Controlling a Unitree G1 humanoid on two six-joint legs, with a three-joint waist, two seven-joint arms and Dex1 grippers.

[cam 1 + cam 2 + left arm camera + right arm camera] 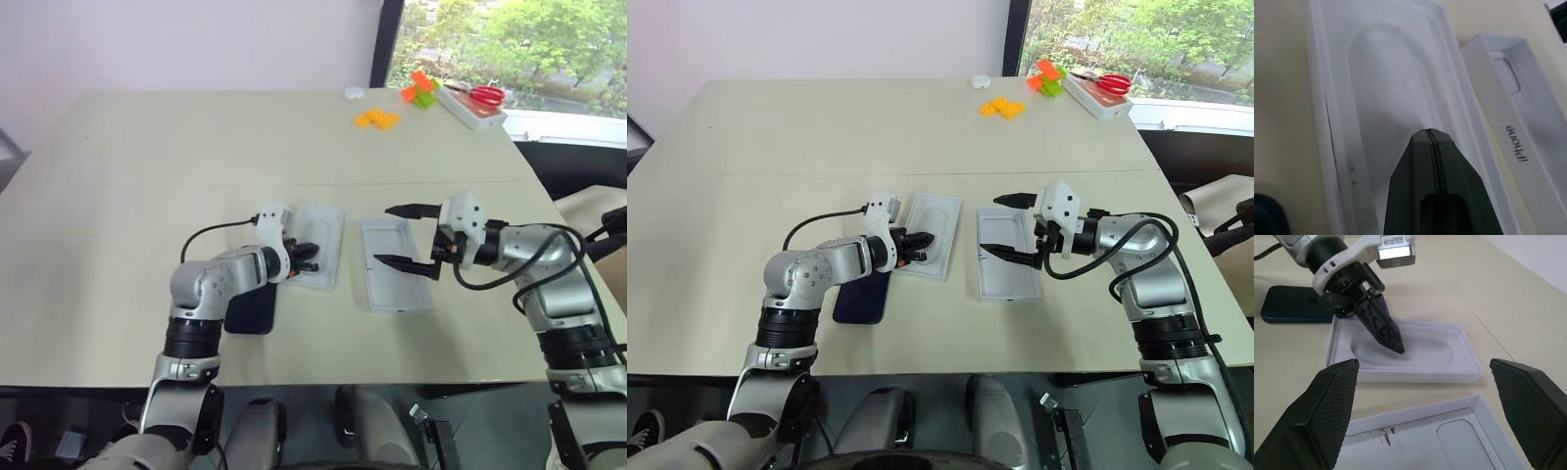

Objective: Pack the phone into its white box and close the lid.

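On the beige table [147, 176], the white box [328, 220] lies open-side up with its phone-shaped recess bare. The left hand [1396, 345] has its fingers pressed together, tip down inside that recess. The phone [862, 297] lies flat at the box's 8 o'clock, partly under the left arm. The lid [392, 284] rests inside-up at the box's 3 o'clock, with the right hand [411, 237] above it, fingers wide apart and holding nothing.

phone [860, 298] left of white box [929, 236], lid [1006, 266] right of box, all on table [823, 147]
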